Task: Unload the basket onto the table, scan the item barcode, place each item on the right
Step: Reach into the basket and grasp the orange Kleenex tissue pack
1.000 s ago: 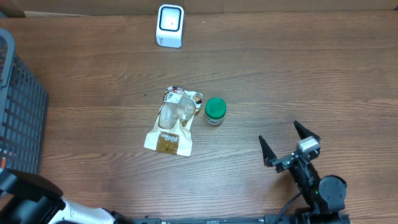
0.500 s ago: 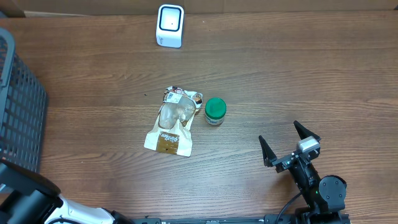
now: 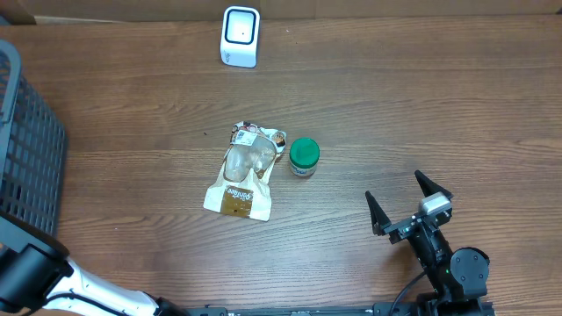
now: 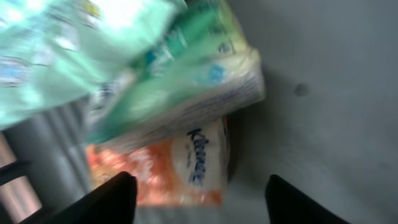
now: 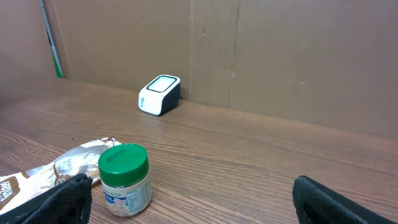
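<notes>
Item: orange-and-white Kleenex tissue pack (image 4: pixel 166 171), apparently inside dark mesh basket (image 3: pixel 26 149), part-covered by pale green wrapped pack (image 4: pixel 180 81) | Bearing: straight ahead of left gripper (image 4: pixel 200 182), fingers apart, empty | Right gripper (image 3: pixel 394 188): spread wide, empty, well apart | Nearer arm: left | White box scanner (image 3: pixel 240 36): far table edge

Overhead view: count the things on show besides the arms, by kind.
Barcode scanner: 1
Food pouch: 1
Green-lidded jar: 1
Black basket: 1
Total: 4
</notes>
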Motion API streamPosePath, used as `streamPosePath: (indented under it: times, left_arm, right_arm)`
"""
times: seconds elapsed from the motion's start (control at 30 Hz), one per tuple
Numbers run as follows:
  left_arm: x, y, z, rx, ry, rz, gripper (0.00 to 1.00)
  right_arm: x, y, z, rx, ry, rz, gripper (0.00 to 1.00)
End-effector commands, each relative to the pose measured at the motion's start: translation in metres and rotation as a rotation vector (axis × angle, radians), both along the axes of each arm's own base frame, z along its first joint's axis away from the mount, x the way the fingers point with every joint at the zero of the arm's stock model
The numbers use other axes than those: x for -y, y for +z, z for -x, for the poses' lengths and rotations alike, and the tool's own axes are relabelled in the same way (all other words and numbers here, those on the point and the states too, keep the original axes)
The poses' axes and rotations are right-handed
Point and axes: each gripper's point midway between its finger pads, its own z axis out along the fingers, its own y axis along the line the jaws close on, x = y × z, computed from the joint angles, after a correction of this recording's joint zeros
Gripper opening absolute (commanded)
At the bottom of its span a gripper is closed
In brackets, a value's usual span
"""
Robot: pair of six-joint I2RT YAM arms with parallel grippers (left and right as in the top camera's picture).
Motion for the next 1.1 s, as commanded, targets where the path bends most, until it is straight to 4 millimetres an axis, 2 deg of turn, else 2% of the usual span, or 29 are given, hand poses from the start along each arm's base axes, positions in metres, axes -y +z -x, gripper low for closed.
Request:
streamPosePath:
  times: [0.0,0.1,0.13,0.27,0.43,0.57,0.7,0.83,0.97,1.07]
  left_arm:
    - [0.004,-0.029,0.008,-0.062,-0.018,0.054,0.62]
    - [0.004,-0.037,0.008,-0.070,-0.018,0.067,0.49]
    - [0.004,-0.038,0.008,-0.071,-0.017,0.068,0.38]
    - [0.005,-0.038,0.007,-0.067,-0.019,0.074,0.04]
    - [0.011,-0.033,0.007,-0.063,-0.022,0.099,0.04]
    - [0.011,-0.011,0.007,-0.061,-0.022,0.104,0.04]
    - [0.010,0.032,0.000,-0.006,0.002,0.082,0.04]
    - [0.011,0.092,-0.013,0.117,-0.004,0.022,0.04]
    - [0.033,0.163,-0.038,0.351,-0.066,-0.004,0.04]
    - [0.061,0.220,-0.053,0.549,-0.131,-0.027,0.04]
  right_arm:
    - [0.002,-0.002,-0.001,0.005,-0.014,-0.001,1.00]
    - [0.002,-0.002,-0.001,0.005,-0.014,-0.001,1.00]
    - [0.002,-0.002,-0.001,0.005,-0.014,-0.001,1.00]
    - [0.002,-0.002,-0.001,0.005,-0.014,-0.001,1.00]
    - [0.002,-0.002,-0.001,0.005,-0.014,-0.001,1.00]
    - [0.002,-0.002,-0.001,0.005,-0.014,-0.001,1.00]
    - [0.002,-0.002,-0.001,0.005,-0.014,-0.001,1.00]
    - [0.002,-0.002,-0.001,0.005,-0.014,-0.001,1.00]
    - [0.002,-0.002,-0.001,0.005,-0.014,-0.001,1.00]
    - [0.002,-0.002,-0.001,0.005,-0.014,-0.001,1.00]
